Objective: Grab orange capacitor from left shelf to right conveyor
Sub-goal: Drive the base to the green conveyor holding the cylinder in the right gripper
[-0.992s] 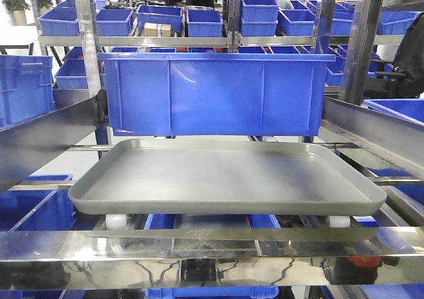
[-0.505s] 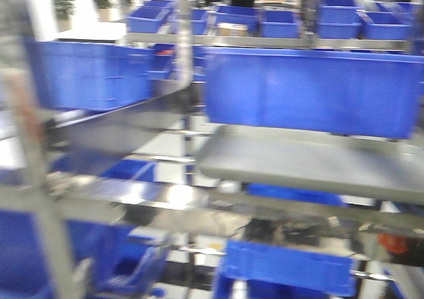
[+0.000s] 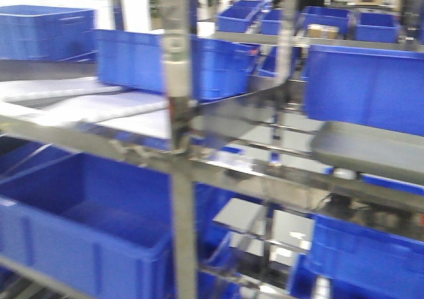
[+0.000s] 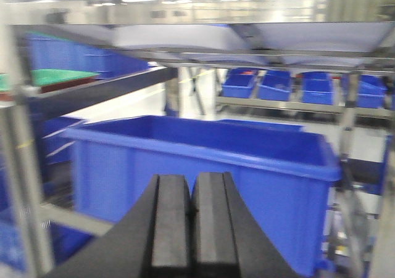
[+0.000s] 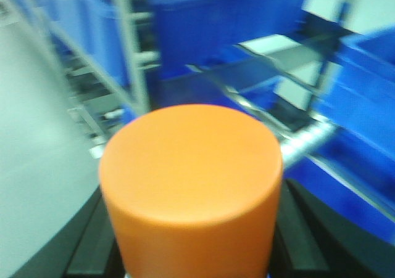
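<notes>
Left gripper (image 4: 191, 228) was matte black, two blocky flat-faced fingers (image 4: 170, 228) with slanted outer flanks, right gripper (image 5: 197, 247) was black, ribbed fingers (image 5: 89, 247) either side of the orange capacitor (image 5: 191, 173)

Small blue bins (image 4: 274, 85) on a far rack (image 4: 271, 104), pale floor (image 4: 133, 104)

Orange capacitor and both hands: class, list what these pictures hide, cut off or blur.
1. Right wrist view: the orange capacitor fills the lower middle of the frame and hides most of the right hand. The bottom edge cuts off its lower part, and no print shows.
2. Left wrist view: the bottom edge cuts off the shut left hand.
3. Front view: blur smears the shelf, the right edge cuts the grey tray, and neither hand appears.
</notes>
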Controlling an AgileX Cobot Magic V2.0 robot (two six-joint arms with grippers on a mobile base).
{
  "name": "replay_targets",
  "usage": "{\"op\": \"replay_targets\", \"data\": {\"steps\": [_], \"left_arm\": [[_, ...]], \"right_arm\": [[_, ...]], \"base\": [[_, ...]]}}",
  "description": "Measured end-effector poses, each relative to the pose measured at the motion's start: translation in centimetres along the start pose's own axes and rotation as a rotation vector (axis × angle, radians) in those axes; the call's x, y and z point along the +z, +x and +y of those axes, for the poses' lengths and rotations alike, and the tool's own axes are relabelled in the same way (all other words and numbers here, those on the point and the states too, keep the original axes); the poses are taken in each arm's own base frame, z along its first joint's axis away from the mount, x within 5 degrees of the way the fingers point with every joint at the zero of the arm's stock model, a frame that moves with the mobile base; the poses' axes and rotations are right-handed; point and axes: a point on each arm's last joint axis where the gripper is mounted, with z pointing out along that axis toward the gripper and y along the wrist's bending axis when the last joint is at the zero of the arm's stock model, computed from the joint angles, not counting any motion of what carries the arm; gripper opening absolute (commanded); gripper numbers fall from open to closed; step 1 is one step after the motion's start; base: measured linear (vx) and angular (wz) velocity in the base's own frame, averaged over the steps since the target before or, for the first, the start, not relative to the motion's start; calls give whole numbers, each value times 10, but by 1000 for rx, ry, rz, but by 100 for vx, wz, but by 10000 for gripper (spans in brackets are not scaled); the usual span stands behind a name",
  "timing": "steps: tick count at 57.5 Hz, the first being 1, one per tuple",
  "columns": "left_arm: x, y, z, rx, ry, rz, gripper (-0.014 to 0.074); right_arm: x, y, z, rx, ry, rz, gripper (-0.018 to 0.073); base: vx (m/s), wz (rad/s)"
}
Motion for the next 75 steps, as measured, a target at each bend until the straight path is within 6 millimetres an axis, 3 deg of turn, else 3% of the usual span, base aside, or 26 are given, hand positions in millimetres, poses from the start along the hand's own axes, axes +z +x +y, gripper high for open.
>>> {"op": "replay_targets", "data": {"steps": [75], "left_arm": [[0, 0, 0, 0, 0, 0, -6]], "right_arm": [[0, 0, 0, 0, 0, 0, 270]], "base": [[-8, 57]]}}
